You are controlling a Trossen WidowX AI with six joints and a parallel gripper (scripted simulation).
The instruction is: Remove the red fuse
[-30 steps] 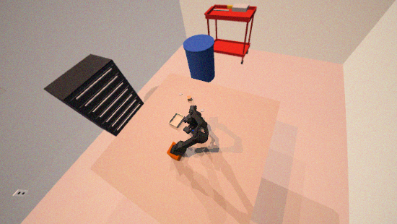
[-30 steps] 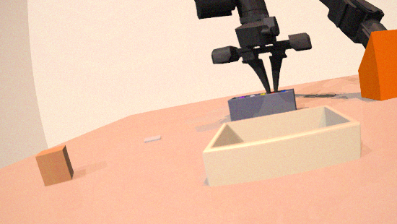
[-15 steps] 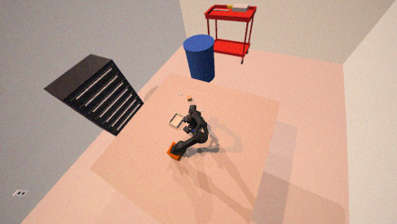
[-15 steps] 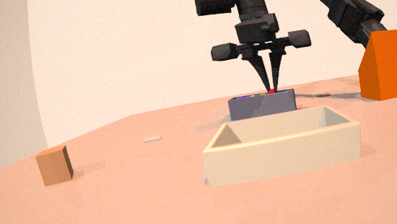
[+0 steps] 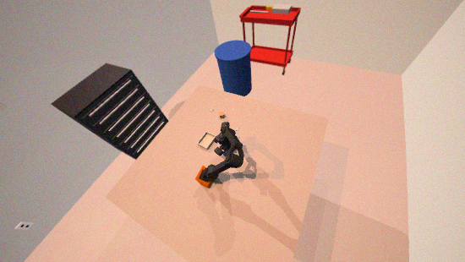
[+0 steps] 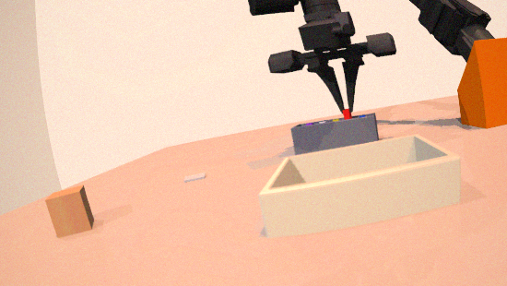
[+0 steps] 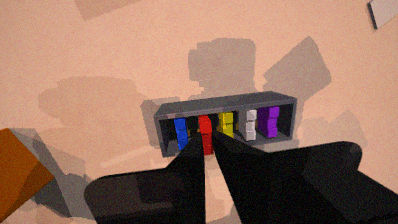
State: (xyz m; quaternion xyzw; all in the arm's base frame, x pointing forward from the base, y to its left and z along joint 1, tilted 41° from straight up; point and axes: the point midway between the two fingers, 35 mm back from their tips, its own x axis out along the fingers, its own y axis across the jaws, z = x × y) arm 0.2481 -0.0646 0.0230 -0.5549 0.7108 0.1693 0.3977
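Observation:
The grey fuse block (image 6: 334, 135) (image 7: 225, 104) stands on the floor behind the cream tray (image 6: 359, 194) (image 5: 206, 140). It holds a row of fuses: blue (image 7: 181, 132), red (image 7: 205, 131), yellow (image 7: 226, 123), white (image 7: 250, 124) and purple (image 7: 271, 121). My gripper (image 6: 347, 110) (image 7: 206, 136) points straight down over the block and is shut on the red fuse (image 6: 347, 113), whose top sticks a little above the block's rim. The fingertips sit between the blue and yellow fuses. In the top view the arm (image 5: 226, 152) hides the block.
The arm's orange base (image 6: 484, 85) (image 5: 203, 177) (image 7: 20, 172) stands right of the block. A small tan cube (image 6: 70, 210) and a flat grey chip (image 6: 194, 177) lie on the floor to the left. A blue barrel (image 5: 233, 67), a red cart (image 5: 270, 34) and a black drawer cabinet (image 5: 112, 107) stand far off.

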